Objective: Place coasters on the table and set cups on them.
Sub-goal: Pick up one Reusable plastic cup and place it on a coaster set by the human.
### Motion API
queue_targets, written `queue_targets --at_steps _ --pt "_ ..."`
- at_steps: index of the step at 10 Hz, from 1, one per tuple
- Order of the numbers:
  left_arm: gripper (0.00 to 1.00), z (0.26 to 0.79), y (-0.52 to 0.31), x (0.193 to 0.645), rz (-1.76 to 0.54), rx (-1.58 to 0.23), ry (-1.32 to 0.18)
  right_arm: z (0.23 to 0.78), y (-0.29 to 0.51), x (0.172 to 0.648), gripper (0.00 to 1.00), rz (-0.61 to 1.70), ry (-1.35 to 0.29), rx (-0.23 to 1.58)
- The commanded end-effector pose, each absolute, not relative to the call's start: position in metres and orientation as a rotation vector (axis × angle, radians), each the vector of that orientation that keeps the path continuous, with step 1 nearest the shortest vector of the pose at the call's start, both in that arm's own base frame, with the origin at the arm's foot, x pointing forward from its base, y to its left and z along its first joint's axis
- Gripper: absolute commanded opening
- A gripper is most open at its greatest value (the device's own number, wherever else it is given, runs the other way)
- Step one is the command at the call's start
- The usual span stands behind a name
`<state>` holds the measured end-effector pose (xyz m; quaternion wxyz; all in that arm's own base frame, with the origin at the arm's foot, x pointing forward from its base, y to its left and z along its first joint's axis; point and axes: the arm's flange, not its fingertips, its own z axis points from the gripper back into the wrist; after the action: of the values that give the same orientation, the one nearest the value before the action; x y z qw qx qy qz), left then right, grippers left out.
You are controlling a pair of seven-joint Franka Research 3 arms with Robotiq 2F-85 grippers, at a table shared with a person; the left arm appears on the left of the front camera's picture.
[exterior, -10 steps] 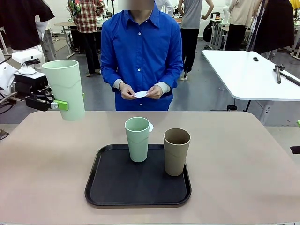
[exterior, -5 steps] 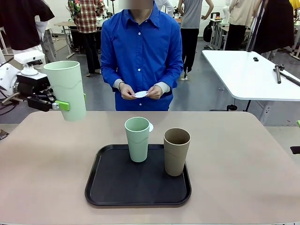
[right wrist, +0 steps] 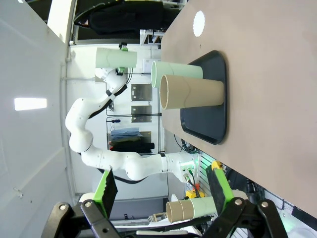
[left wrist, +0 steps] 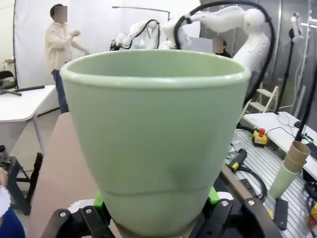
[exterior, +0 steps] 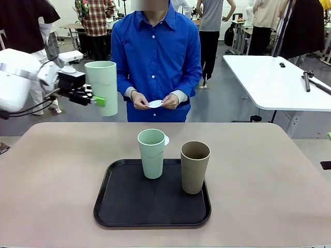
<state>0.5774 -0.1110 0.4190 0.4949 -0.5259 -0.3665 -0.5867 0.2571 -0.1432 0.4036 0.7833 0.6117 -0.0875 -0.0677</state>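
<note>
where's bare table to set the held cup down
Bare table lies left and right of the tray, both wide. Behind the tray a coaster lies, past the tray's mint cup. The tray's far half is crowded with that cup and the brown cup; its near half is bare.

Mint cup (exterior: 101,88) aloft; second mint cup (exterior: 151,153), brown cup (exterior: 195,166) upright; coaster (right wrist: 198,23) behind.
</note>
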Motion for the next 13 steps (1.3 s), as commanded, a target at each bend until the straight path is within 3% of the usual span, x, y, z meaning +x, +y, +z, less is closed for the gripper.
queue_targets --at_steps 1,6,13 --pt "0.83 0.418 -0.139 0.618 -1.395 -1.274 -0.867 0.405 -0.143 0.259 1.00 -0.151 -0.194 1.334" --pt "0.83 0.399 -0.212 0.666 -1.483 -1.304 -0.880 0.405 -0.143 0.259 1.00 -0.151 -0.194 1.334" --pt "0.83 0.370 -0.273 0.694 -1.493 -1.288 -0.916 0.405 -0.143 0.259 1.00 -0.151 -0.194 1.334"
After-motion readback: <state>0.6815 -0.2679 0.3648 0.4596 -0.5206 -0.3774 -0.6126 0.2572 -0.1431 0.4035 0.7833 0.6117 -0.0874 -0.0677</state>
